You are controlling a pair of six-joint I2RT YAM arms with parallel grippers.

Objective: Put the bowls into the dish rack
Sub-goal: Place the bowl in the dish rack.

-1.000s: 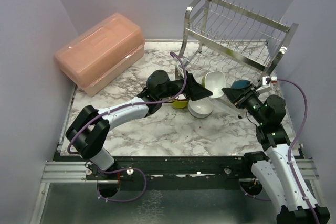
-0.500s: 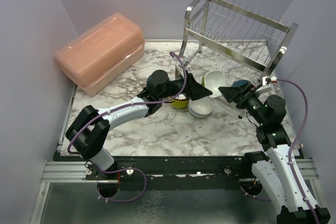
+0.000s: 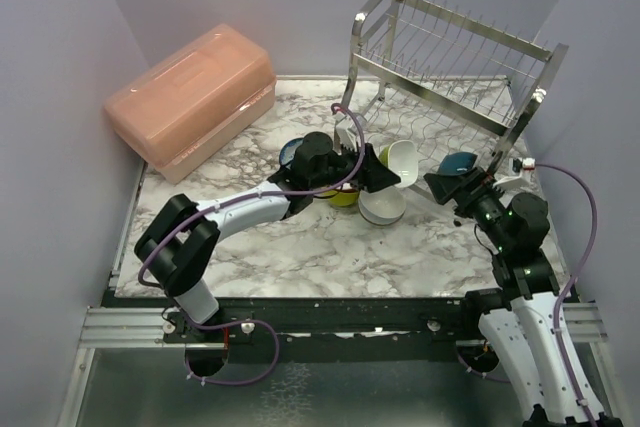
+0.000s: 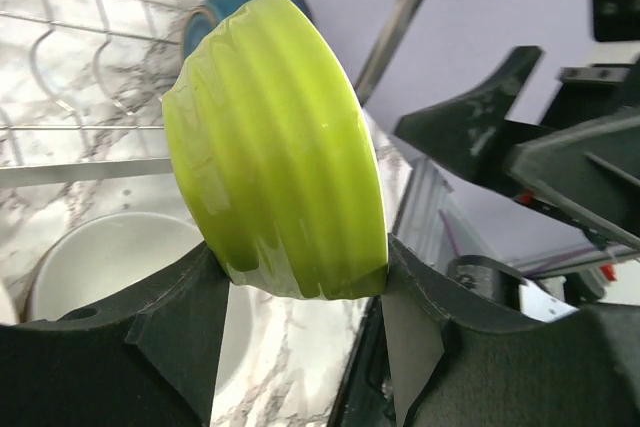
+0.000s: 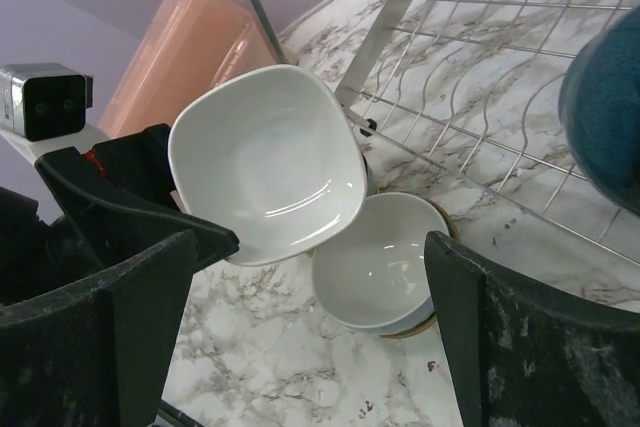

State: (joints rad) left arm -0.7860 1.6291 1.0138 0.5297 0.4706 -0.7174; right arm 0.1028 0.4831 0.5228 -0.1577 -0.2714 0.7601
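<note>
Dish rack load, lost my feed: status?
Left hand shut on lime bowl. Right hand open, empty. Teal bowl in dish rack. Lime bowl tilted between them.

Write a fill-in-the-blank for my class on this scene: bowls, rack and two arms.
1. The left fingers grip the ribbed bowl, whose outside is ___.
2. The right fingers stand ___, holding nothing.
3. The bowl resting on the rack's wires is ___.
4. The lidded box is ___.
Missing words: lime; open; teal; pink.
</note>
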